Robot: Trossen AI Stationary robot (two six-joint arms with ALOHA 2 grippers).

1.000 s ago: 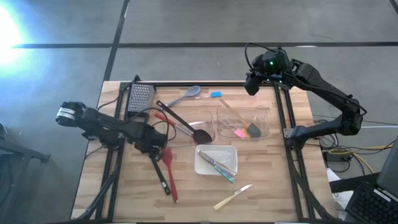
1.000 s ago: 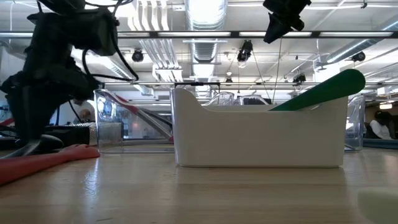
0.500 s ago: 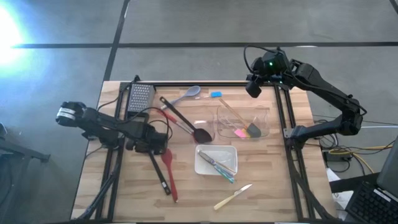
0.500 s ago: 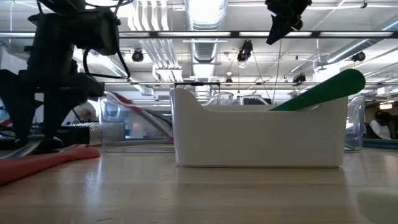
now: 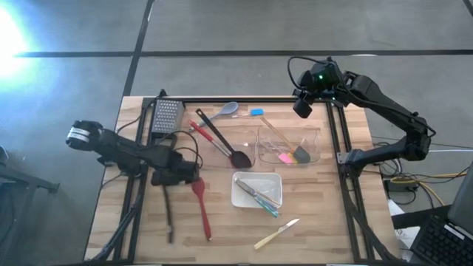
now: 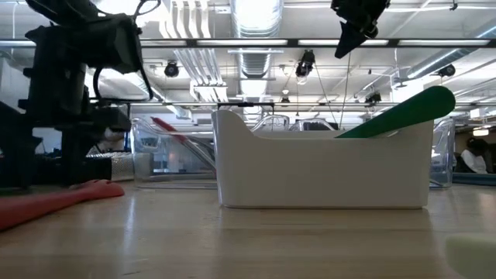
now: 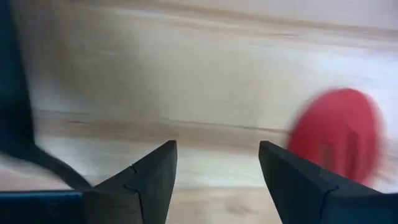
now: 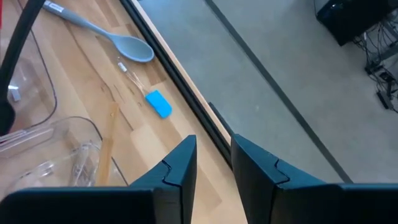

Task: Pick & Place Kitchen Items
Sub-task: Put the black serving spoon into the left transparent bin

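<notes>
My left gripper (image 5: 174,178) (image 7: 217,168) points down close over the wood at the table's left, open, with only bare table between its fingers. A black long-handled utensil (image 5: 168,216) runs from under it toward the near edge. A red spoon (image 5: 202,201) lies beside it, its bowl (image 7: 339,134) next to one finger. A black ladle (image 5: 230,151), a red spatula (image 5: 194,128), a grey spoon (image 5: 228,109) and a blue spatula (image 5: 256,113) lie farther back. My right gripper (image 5: 301,109) (image 8: 214,163) hangs high over the far edge, open by a narrow gap, holding nothing. My left gripper stands over the black utensil's upper end, which the gripper hides in the high view. A dark curved shape (image 7: 53,167) runs up to the outer side of one finger; I cannot tell whether they touch.
A white tray (image 5: 239,198) (image 6: 322,167) with small knives sits at the centre near side. A clear bin (image 5: 290,140) behind it holds pink and grey spatulas. A grater (image 5: 167,114) lies at the far left, a pale knife (image 5: 277,233) near the front edge.
My left gripper has rolled about its downward line and sunk a little. The black utensil has swung about with it: its free end has left the red spoon's handle and gone toward the table's left, and it now points at the near edge. The red spoon has stayed.
</notes>
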